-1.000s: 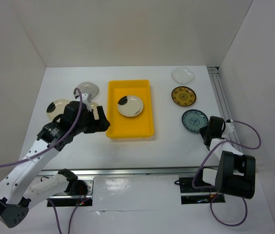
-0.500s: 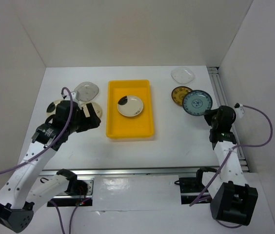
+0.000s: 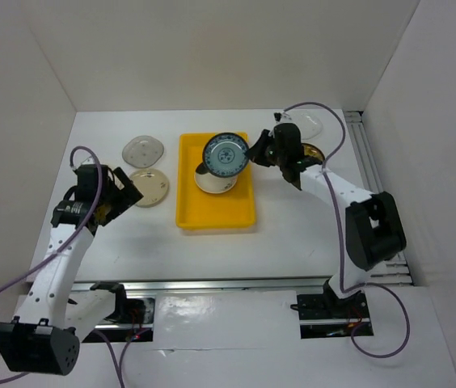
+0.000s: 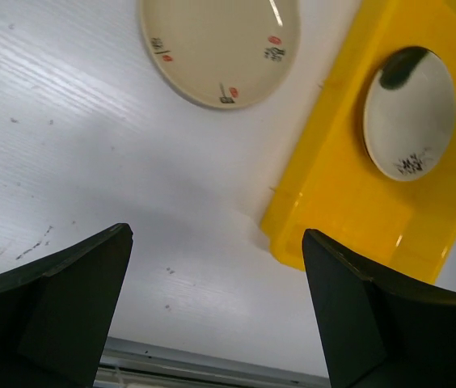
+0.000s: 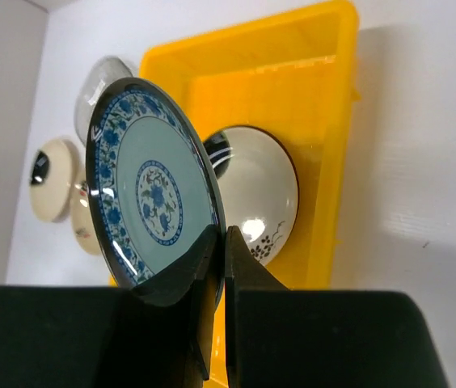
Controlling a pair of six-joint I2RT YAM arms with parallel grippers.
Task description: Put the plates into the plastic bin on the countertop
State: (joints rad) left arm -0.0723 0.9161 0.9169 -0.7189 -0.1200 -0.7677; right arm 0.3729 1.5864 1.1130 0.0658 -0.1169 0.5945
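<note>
while the right gripper [image 5: 217, 242], stretched out over the plastic bin [image 3: 188, 215], clamps a tilted blue plate [image 5: 151, 194] by its rim, the left gripper [image 4: 216, 241] hangs wide open above the countertop [image 3: 293, 228].

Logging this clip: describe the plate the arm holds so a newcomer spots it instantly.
Find the central yellow bin. Over its far half, the right end effector pinches a plate by the rim. Only it is teal with a blue floral border.

One blue-patterned plate [image 3: 225, 153], two dark-patched cream plates [image 4: 410, 113] [image 5: 50, 190]; one each marked cream [image 4: 220, 48], grey [image 3: 144, 149], clear [image 3: 314, 124], brown [image 3: 316, 151]; one yellow bin [image 3: 236, 206].
</note>
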